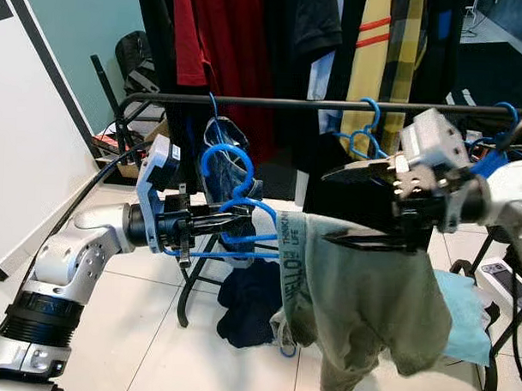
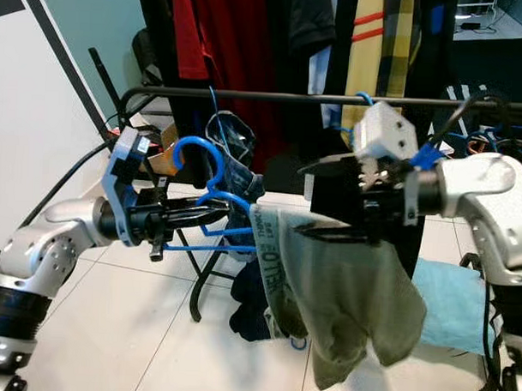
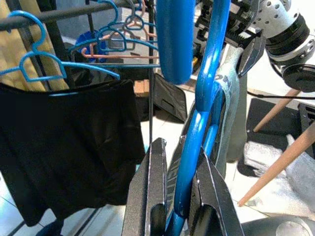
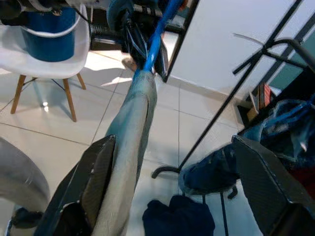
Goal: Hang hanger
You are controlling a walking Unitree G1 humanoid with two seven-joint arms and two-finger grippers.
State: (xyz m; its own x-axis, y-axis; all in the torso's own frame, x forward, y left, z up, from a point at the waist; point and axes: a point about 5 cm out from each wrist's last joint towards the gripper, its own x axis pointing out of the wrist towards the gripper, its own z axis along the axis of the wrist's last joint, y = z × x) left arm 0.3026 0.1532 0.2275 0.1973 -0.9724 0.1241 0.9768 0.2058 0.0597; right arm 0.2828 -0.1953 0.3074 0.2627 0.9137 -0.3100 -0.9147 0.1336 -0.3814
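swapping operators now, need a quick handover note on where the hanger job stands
Left claw: shut on the blue hanger at its neck, held below the black rail.
Right claw: open, its fingers either side of the grey-green garment draped on the hanger.
Done: garment is on the hanger.
Left: raise the hook over the rail, let go with the left claw.
Dark clothes lie on the floor under the rack.

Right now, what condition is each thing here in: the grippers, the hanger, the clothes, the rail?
Left gripper: shut on the blue hanger.
Blue hanger: held below the rail, hook up, not hung.
Grey-green garment: draped over the hanger, hanging down.
Right gripper: open, fingers either side of the garment.
Black rail: horizontal, carrying hung clothes.
Dark clothes: heaped on the floor.
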